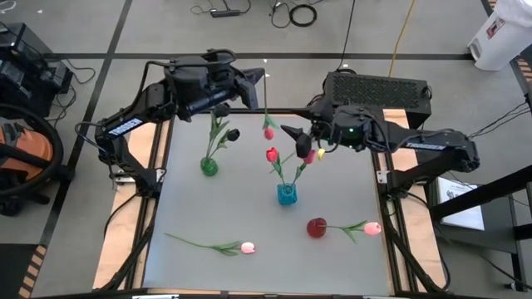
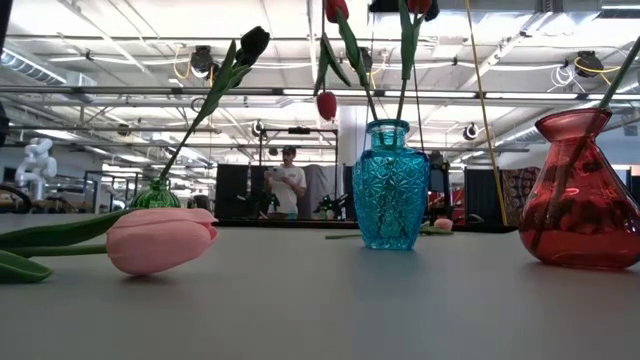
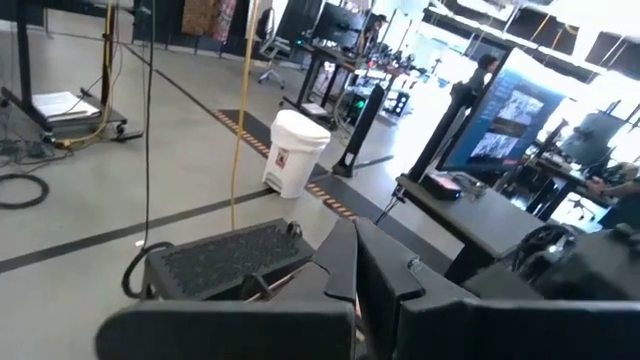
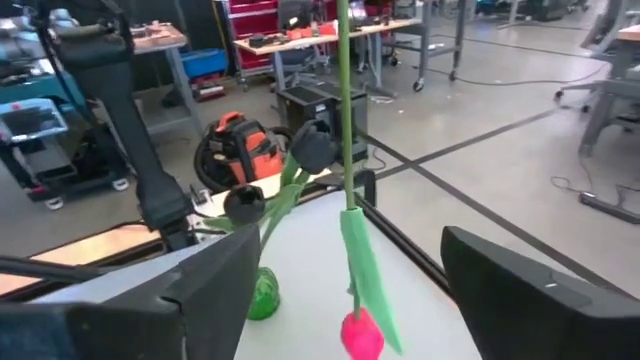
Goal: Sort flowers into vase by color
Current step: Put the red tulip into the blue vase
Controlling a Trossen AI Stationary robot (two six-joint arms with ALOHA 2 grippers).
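Ahead of open right tool (image 4: 340, 300) fingers: tulip (image 4: 362, 335)

Vases: three – green (image 1: 209, 167), blue (image 1: 287, 195), red (image 1: 317, 227). Loose pink tulips on table: two (image 1: 247, 247).

The whole table (image 1: 249, 216) is seen straight down from overhead. A level look across it into the room is given from tabletop height, close to the blue vase (image 2: 390, 185), shared with the overhead view. Each wrist view is aimed forward past its own fingers.
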